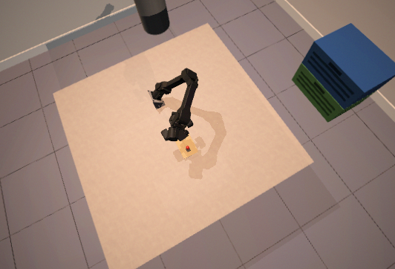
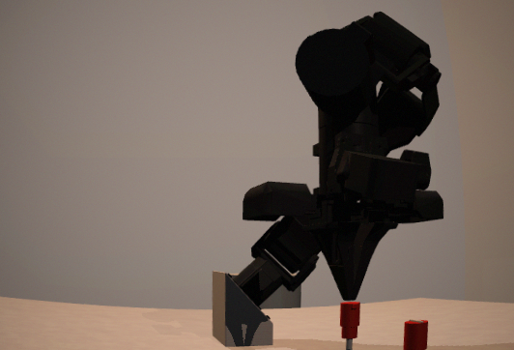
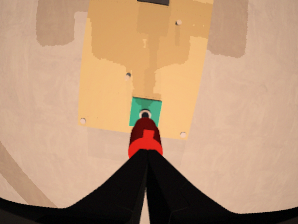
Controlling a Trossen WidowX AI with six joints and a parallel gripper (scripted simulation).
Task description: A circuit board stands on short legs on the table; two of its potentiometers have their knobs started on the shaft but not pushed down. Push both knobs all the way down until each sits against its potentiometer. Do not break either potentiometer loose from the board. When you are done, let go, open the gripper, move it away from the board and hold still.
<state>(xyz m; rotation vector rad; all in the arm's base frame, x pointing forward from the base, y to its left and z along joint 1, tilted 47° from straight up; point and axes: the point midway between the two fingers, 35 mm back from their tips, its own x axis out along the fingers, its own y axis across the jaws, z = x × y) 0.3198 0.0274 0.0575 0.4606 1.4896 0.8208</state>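
Note:
My gripper (image 2: 349, 299) (image 3: 146, 156) is shut and empty, pointing down. Its tips are just above the top of one red knob (image 2: 350, 318) (image 3: 145, 142); contact cannot be told. This knob stands upright on a thin shaft (image 2: 349, 344), with bare shaft showing beneath it, over the green potentiometer (image 3: 135, 119). The second red knob (image 2: 415, 335) stands lower, to the right in the exterior view; its lower end is cut off by the frame. The yellow circuit board (image 1: 193, 152) (image 3: 107, 90) lies below the gripper. One red knob (image 1: 188, 148) shows on it in the top view.
The arm's base (image 1: 157, 102) (image 2: 248, 326) stands on the pale table mat (image 1: 111, 157). A dark part (image 3: 154, 2) sits at the board's far edge in the wrist view. A grey cylinder (image 1: 150, 3) and a blue and green cabinet (image 1: 353, 61) stand beyond the mat.

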